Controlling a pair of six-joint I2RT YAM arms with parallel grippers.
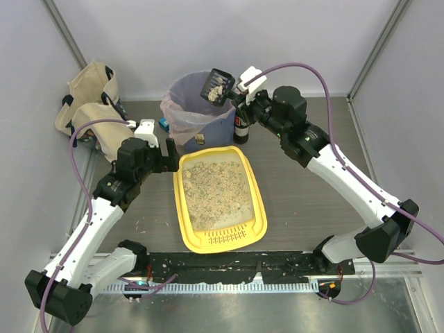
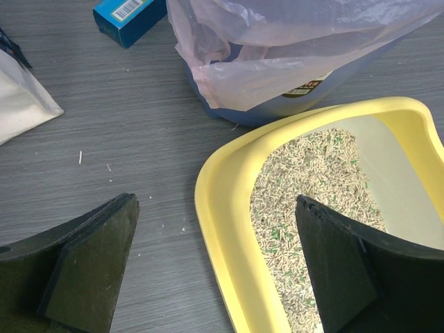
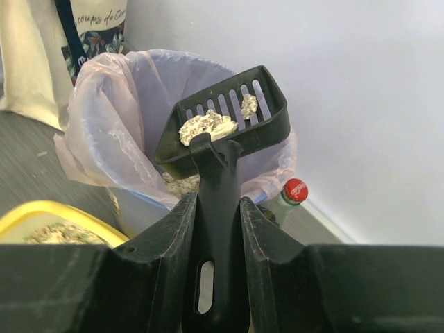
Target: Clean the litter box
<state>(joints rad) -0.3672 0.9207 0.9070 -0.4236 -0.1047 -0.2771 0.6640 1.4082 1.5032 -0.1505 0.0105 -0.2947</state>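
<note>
Litter box (image 1: 220,239): sat mid-desk, long axis running 12 to 6 o'clock in the top view, grille at the 6 o'clock end, granules spread over its floor.
Bin (image 1: 173,104): stood on the desk just beyond the box's 12 o'clock end.
Scoop (image 3: 225,121): head hung above the bin's mouth toward its 2 o'clock rim, with pale clumps lying in it.
Scoop axis: handle ran from the head back toward 4 o'clock, into the right arm.
Right gripper (image 3: 218,229): fingers pinched the scoop's handle from both sides.
Left gripper (image 2: 218,277): fingers spread wide, in the air above and beside the box's 11 o'clock corner.
Nearer arm: left to the box, right to the bin.
Next move, likely: a wrist roll to tip the clumps into the liner.
</note>
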